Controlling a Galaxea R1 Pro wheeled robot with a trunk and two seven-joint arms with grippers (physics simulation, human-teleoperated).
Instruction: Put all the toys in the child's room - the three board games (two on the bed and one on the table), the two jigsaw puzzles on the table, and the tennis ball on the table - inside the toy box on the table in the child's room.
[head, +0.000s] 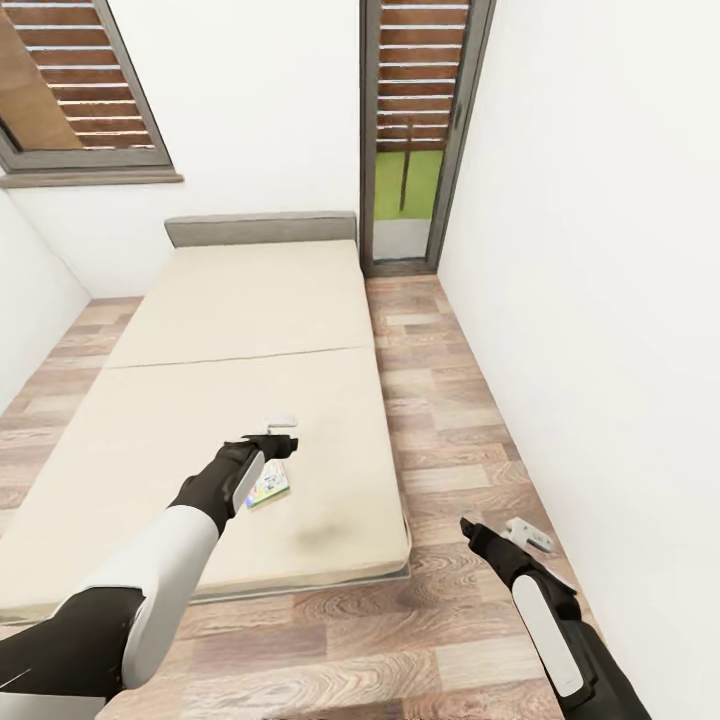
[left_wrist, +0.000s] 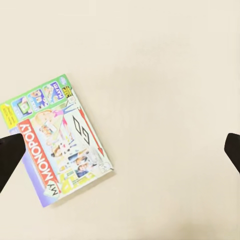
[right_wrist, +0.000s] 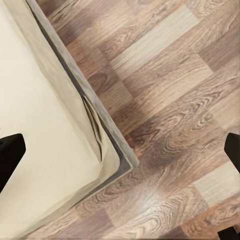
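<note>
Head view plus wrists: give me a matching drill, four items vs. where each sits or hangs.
Items:
1. board game
2. left gripper
3. right gripper
4. bed

Places:
A. over the wood floor by the bed's corner
B. lying flat on the mattress
C. against the far wall, between the window and the glass door
D. above the mattress, beside the game box

Pairs: 1-B, 2-D, 3-A, 4-C
</note>
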